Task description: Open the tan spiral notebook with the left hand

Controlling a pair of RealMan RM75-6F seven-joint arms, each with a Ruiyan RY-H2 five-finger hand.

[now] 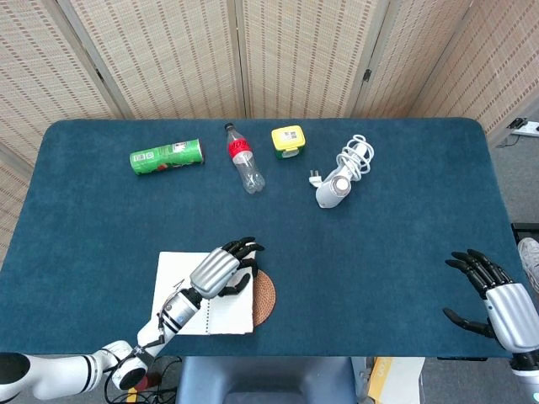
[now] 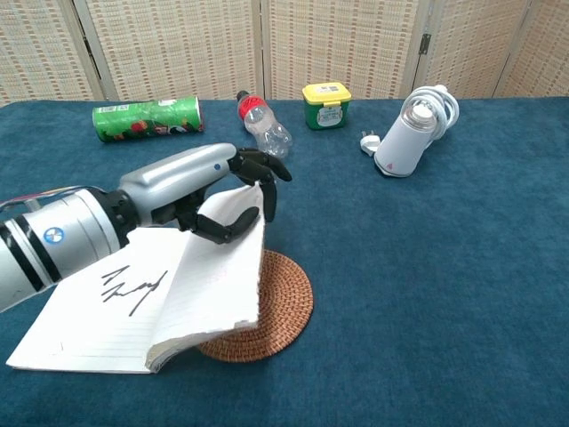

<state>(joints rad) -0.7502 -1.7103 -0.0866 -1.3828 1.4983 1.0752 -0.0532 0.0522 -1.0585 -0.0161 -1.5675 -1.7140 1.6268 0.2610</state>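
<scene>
From the head view, your left hand [image 1: 221, 271] is pinching the cover of the tan spiral notebook [image 1: 189, 295], which lies open near the bench's [image 1: 404, 210] front edge toward the left corner, cover swung over the woven coaster [image 1: 264, 298]. Your right hand [image 1: 498, 301] hangs at the front right corner, fingers spread, holding nothing.

Chest view: lined pages show with a scribble, and the lifted cover sits above the coaster.

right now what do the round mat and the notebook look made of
Round mat: likely woven rattan or straw, matte brown, going by its concentric coiled ridges. Notebook: paper, white lined sheets with pen marks; the part the left robot hand lifts bends stiffly with a ragged edge, suggesting thin card.
</scene>
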